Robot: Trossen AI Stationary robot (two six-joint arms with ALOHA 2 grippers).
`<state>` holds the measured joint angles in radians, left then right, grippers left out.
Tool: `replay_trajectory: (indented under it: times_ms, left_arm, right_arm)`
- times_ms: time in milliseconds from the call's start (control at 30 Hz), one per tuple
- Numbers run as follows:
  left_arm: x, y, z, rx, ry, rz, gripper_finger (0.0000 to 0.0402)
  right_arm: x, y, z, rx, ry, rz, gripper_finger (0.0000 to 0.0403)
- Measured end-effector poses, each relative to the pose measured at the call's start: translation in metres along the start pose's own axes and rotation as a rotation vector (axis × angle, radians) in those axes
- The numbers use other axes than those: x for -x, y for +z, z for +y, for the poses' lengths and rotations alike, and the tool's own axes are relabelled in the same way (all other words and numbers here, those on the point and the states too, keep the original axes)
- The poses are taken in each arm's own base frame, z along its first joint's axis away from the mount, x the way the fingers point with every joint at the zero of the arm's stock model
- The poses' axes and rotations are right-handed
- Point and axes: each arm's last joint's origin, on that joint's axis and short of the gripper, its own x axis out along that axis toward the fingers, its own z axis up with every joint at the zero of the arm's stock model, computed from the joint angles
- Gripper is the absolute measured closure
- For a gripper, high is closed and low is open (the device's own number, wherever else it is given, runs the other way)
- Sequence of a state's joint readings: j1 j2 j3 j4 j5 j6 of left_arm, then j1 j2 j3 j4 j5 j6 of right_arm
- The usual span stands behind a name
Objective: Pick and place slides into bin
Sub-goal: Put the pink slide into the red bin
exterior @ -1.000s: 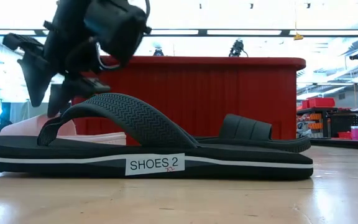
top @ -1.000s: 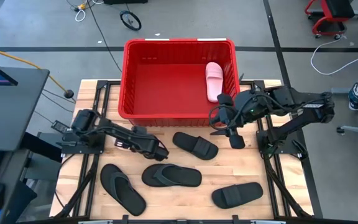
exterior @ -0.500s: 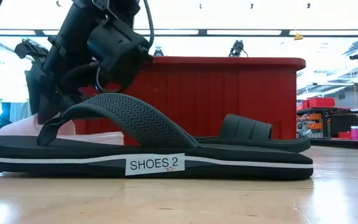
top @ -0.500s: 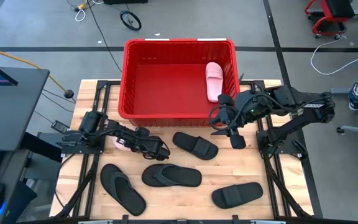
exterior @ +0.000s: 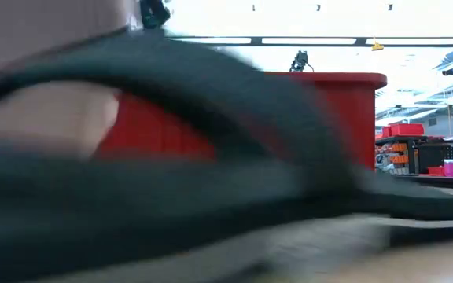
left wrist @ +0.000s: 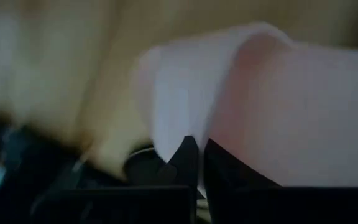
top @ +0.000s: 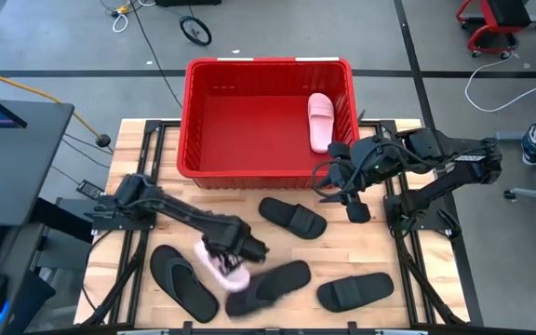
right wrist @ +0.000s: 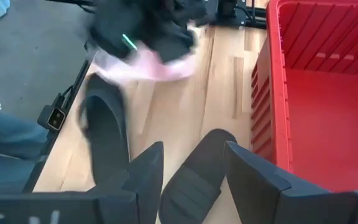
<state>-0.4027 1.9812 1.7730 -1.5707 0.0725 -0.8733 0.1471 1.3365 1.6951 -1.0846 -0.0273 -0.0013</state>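
Pale wooden planks form the table, seen from above with grey floor and cables around it. At upper centre of the high view sits the bin, a large rectangular red plastic basket with a thick rim and ribbed walls; one pale pink slide lies inside against its right wall. A second pink slide, smooth and wide-strapped, is held by the left gripper at lower centre of the frame, its fingers closed on the slide's pale edge in the left wrist view. Just right of it a black thong flip-flop is blurred and tilted, and it fills the low view as a dark smear. Another black flip-flop lies at lower left, a black wide-strap slide below the bin, and a second black slide at lower right. The right gripper hangs near the bin's lower right corner with its fingers partly open and nothing between them.

Compared with half a second earlier, the left arm has swung from the bin's front wall toward the lower edge of the table, the pink slide has been carried with it, and the middle flip-flop has been knocked askew. The right arm has stayed put.
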Motion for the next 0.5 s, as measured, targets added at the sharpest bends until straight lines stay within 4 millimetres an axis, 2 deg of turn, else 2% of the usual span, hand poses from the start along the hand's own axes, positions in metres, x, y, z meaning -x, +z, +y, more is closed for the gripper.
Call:
replay_trajectory:
  times_ms: [67,133,300,400,500]
  left_arm:
    - [0.032,-0.008,-0.010,-0.109,-0.087,-0.099,0.0391]
    - [0.065,-0.013,-0.011,-0.132,-0.162,-0.216,0.0391]
    - [0.140,-0.018,0.013,-0.065,-0.203,-0.625,0.0391]
    - [0.159,-0.014,0.032,-0.159,-0.079,-0.870,0.0391]
    - [0.169,-0.001,0.050,-0.380,0.201,-0.997,0.0391]
  right_arm:
    - [0.000,-0.001,0.000,0.000,0.000,0.010,0.0230]
    - [0.000,-0.002,0.000,-0.005,0.000,0.017,0.0230]
    - [0.000,-0.003,0.000,-0.106,0.010,0.028,0.0230]
    - [0.000,-0.003,0.002,-0.201,0.063,0.039,0.0230]
    - [0.000,-0.004,0.010,-0.281,0.124,0.058,0.0230]
